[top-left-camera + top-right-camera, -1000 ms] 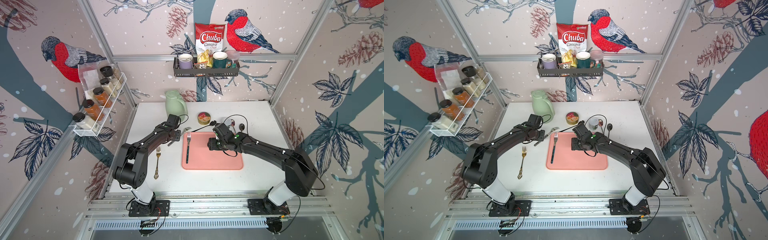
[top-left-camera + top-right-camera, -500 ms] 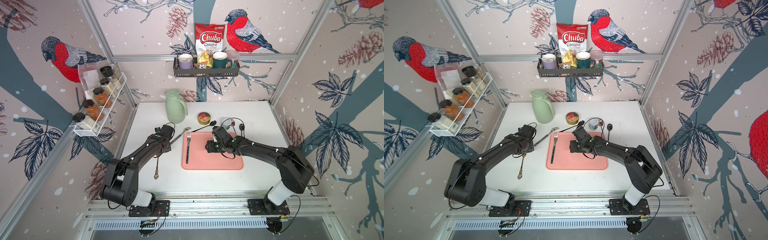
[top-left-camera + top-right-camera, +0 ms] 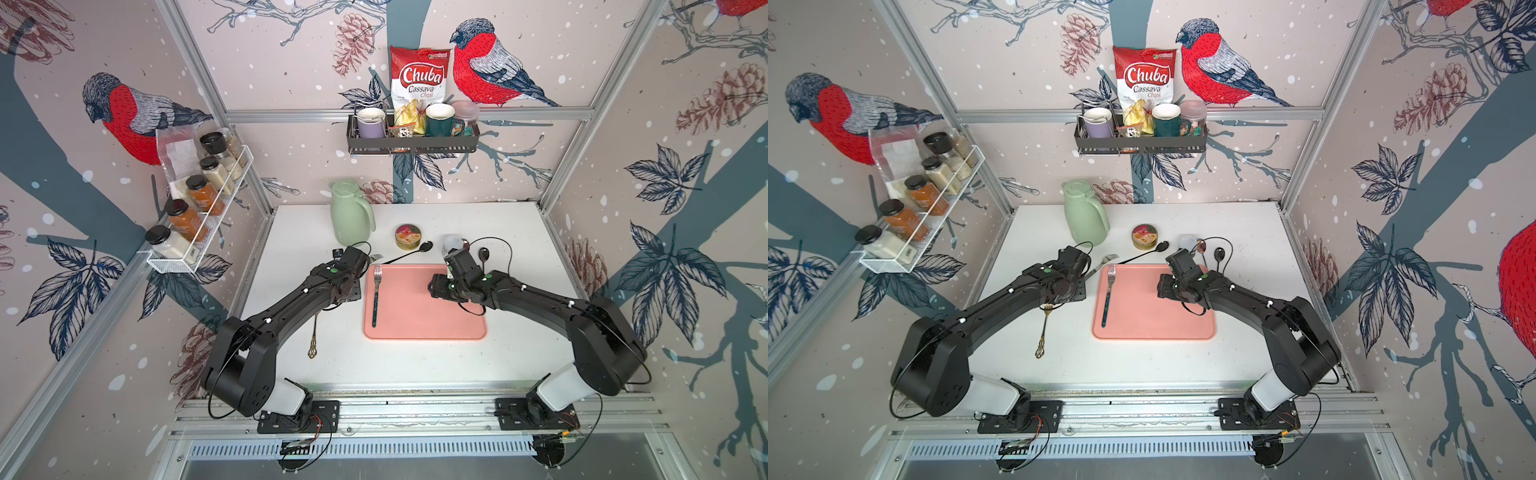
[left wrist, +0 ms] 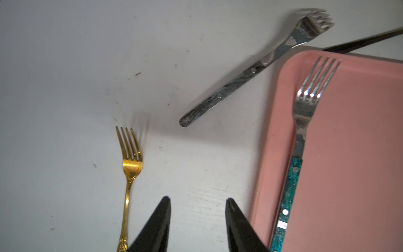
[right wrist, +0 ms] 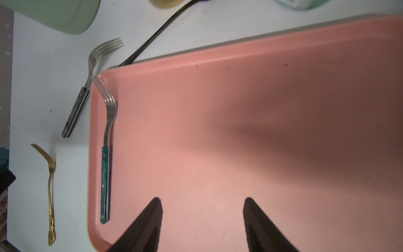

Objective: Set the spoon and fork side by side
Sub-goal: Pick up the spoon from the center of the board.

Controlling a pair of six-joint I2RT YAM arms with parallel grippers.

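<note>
A: Nearest on the table [image 3: 415, 365], what lies there?
B: A gold fork [image 4: 127, 194], left of the pink tray [image 3: 415, 316], its long axis running near to far, tines away from the robot. The left tool [image 4: 197, 198] hovers over bare table between that fork and the tray's edge — jaws spread, nothing between them.
A: And the task's fork?
B: The teal-handled fork [image 3: 375, 297] lies flat on the tray, along its left edge, handle toward the robot, tines pointing to the far wall. The right tool [image 5: 202, 198] hangs over the tray, also spread and empty.
A: The spoon?
B: The black spoon [image 3: 424, 247] rests on the table just past the tray's far edge — set aslant, bowl up toward the right beside a small tin [image 3: 408, 237], handle end near a grey-handled fork [image 4: 250, 72] lying diagonally off the tray's far-left corner. A green jug [image 3: 351, 218] stands behind.
</note>
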